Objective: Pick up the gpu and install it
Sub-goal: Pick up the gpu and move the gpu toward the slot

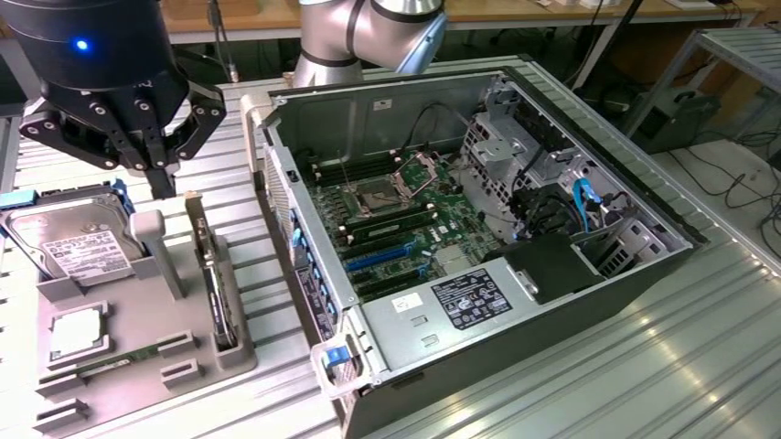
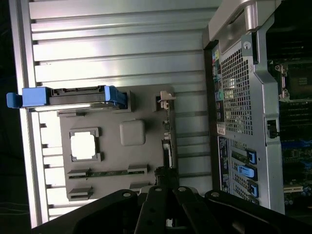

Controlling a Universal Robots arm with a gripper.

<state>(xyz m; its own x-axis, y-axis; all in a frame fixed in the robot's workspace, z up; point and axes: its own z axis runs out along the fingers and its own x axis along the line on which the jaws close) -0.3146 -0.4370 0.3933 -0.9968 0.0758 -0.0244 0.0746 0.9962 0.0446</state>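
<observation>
Hovering here with the tool (image 1: 161,183) pinched fully shut, nothing in its grip, close above one end of the gpu (image 1: 218,293). Parked on edge in a slot of the grey holder (image 1: 144,315), on the side nearest the open computer case (image 1: 635,293), over by the edge of the tabletop (image 1: 586,389) at the exterior view's left.

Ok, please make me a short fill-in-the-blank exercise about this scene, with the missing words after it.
1. The gripper hangs over the gray holder with its jaws ____ (open/shut).
2. The gpu stands on its ____ (edge/face) in that holder.
3. The hard drive sits in a ____ (colour) carrier.
Missing words: shut; edge; blue.
</observation>
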